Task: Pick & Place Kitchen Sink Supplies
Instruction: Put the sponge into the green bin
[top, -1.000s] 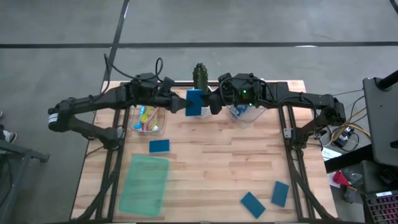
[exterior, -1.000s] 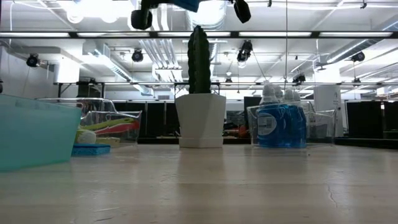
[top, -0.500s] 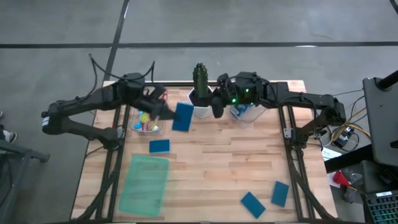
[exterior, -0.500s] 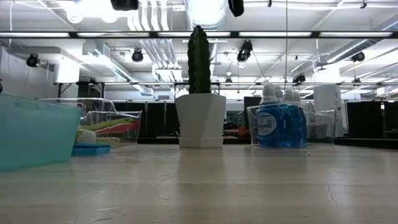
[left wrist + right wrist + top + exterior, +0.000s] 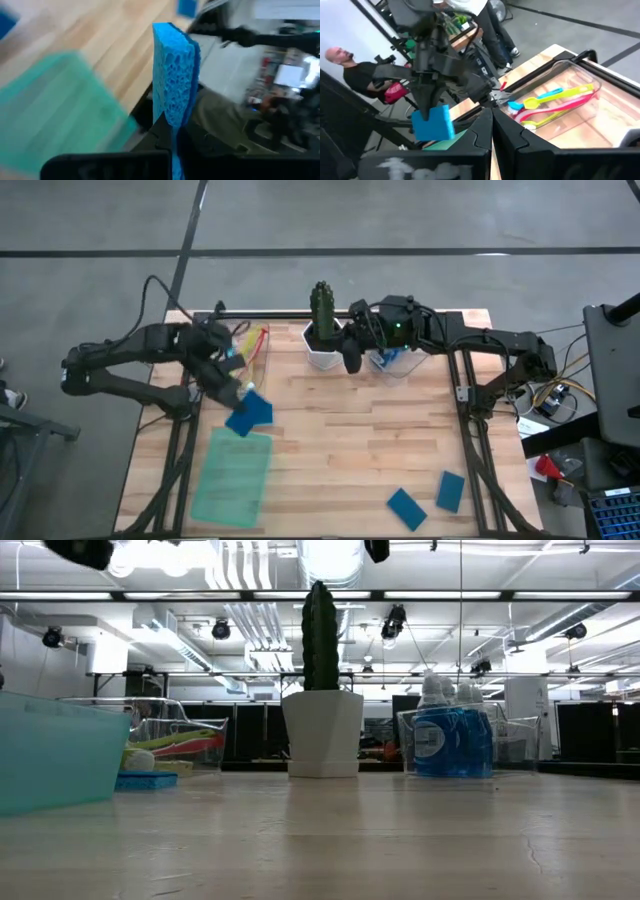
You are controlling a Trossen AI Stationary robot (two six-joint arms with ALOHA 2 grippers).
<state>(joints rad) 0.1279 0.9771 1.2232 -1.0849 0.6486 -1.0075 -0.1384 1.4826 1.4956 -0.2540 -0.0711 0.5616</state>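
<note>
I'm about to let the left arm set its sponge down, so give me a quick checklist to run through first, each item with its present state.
1. Left gripper shut on the sponge: ok, fingers pinch its lower edge.
2. Sponge clear of the table: ok, it hangs above the tray's far end.
3. Second sponge lies under the held one: cannot tell, it is hidden from above.
4. Right gripper out of the way: ok, shut and empty beside the cactus pot.
5. Brush bin undisturbed: ok, brushes lie inside.
6. Two sponges remain at the near right: ok, apart from both arms.
</note>
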